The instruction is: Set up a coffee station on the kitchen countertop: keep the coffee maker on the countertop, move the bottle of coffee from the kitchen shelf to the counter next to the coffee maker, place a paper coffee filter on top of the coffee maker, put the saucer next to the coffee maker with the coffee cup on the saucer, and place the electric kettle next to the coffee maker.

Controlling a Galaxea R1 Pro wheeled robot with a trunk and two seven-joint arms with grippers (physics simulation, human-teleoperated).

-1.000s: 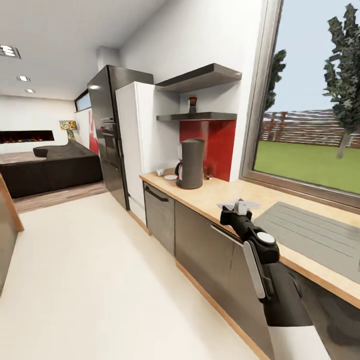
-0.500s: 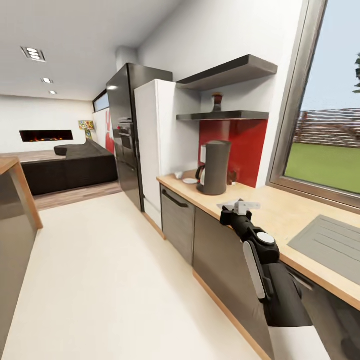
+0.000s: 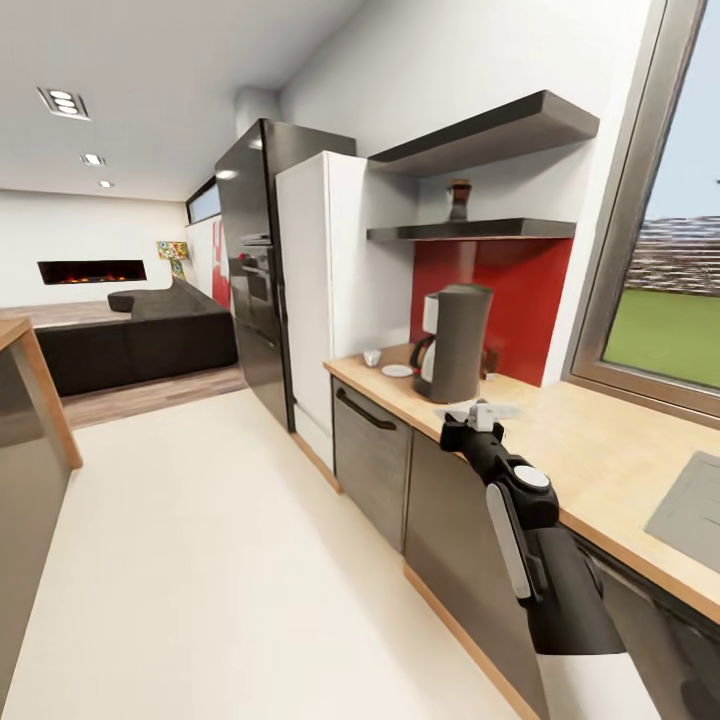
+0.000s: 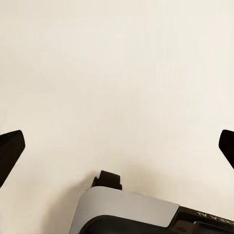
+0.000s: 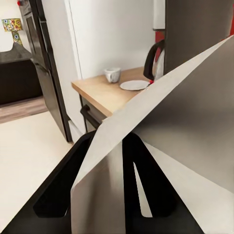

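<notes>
Pinching a paper coffee filter [image 5: 161, 126] in right fingers [image 5: 141, 170], left fingers [image 4: 10, 151] wide, no writing legible

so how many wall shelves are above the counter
2: the upper shelf is high on the wall, the lower shelf sits under it, carrying the coffee bottle above the red backsplash.

View panned left along countertop [image 3: 560, 440]: coffee maker [image 3: 458, 343], saucer [image 3: 397, 370], cup [image 3: 371, 357] now larger, further right; sink [image 3: 690, 508] mostly out of frame. Camera motion only.
</notes>
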